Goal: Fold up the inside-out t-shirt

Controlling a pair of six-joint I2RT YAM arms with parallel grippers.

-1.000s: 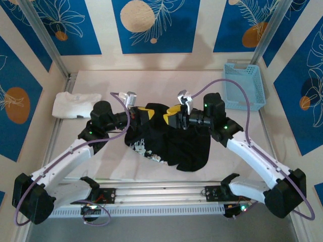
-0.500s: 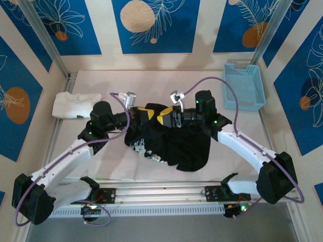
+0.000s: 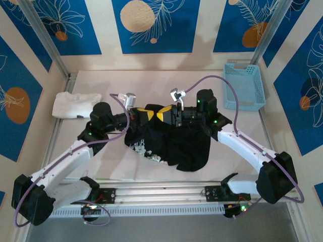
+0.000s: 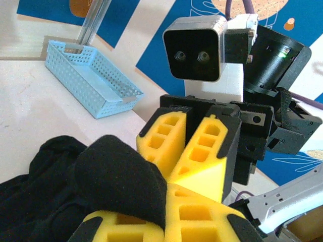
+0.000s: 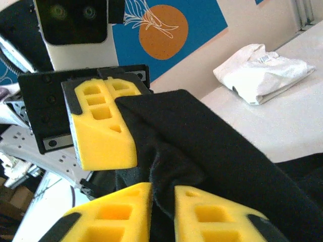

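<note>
The inside-out t-shirt [image 3: 171, 146] sits bunched mid-desk [image 3: 151, 83], its bulk draping toward the near edge; left gripper [image 3: 143, 115] clenches its far edge and right gripper [image 3: 163, 114], nearly touching left gripper, is still closing on it

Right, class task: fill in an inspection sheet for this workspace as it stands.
Surface: pale table, no spills seen.
Job's things: inside-out t-shirt, black, bunched at the centre, held at its top edge.
Clutter: folded white t-shirt at left; light-blue basket at far right.
Grippers: left gripper shut on the inside-out t-shirt, right gripper still closing on it, close together.
Cables: purple cable looping over each arm.
Surroundings: blue patterned wall panels.
</note>
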